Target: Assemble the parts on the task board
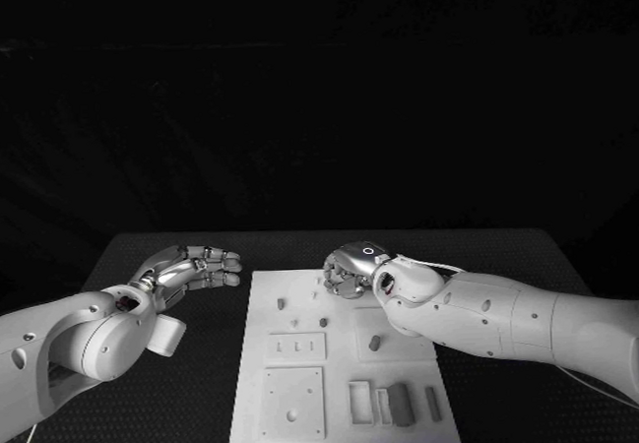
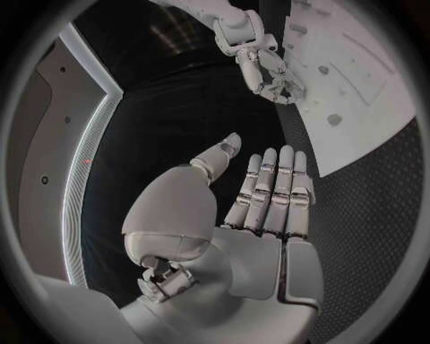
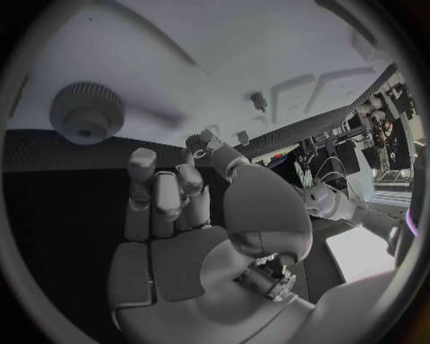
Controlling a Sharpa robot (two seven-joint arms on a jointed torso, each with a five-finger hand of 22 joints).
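Gear (image 3: 87,111) is the part nearest the action: a small toothed wheel lying flat on the task board (image 1: 350,422), close beyond the fingertips of the right hand (image 1: 353,269). In the head view that hand sits just below the middle of the frame, over the board's far edge, with its fingers curled downward. The right wrist view shows them drawn together and bent, a small part between them and the thumb, so it reads as already holding that part rather than poised to pick one up.

The left hand (image 1: 193,267) hangs at centre left of the head view, over the dark worktop (image 1: 200,424) just off the board's left edge. Its fingers (image 2: 273,190) lie straight and side by side, thumb apart, palm bare: it holds nothing, probably kept aside to leave the board free.

Grey parts (image 1: 401,405) rest in a tray-like recess near the bottom of the head view, well away from both hands, likely awaiting their turn. Several small pegs and holes dot the board's middle.
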